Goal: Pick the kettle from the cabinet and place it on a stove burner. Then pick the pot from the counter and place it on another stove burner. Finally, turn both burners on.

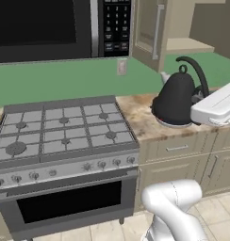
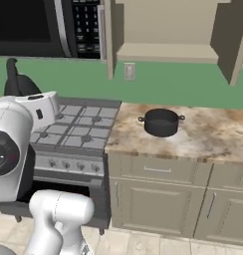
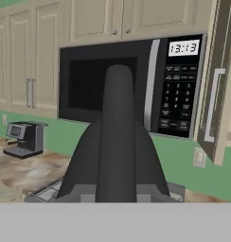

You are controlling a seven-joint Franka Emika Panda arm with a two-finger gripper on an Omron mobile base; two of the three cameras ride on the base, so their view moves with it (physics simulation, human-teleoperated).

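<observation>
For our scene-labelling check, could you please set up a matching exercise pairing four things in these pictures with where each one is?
Things:
1. kettle
2. pot
3. microwave
4. coffee machine

Places:
A. on the counter, right of the range
B. mounted on the wall above the range
C. held up by its handle at the hand
D. on the worktop left of the range

Pairs: 1-C, 2-A, 3-B, 4-D

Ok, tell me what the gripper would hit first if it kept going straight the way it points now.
Beyond the kettle it holds, the hand view looks at the microwave above the stove; probably its door first, though depth is unclear.
</observation>
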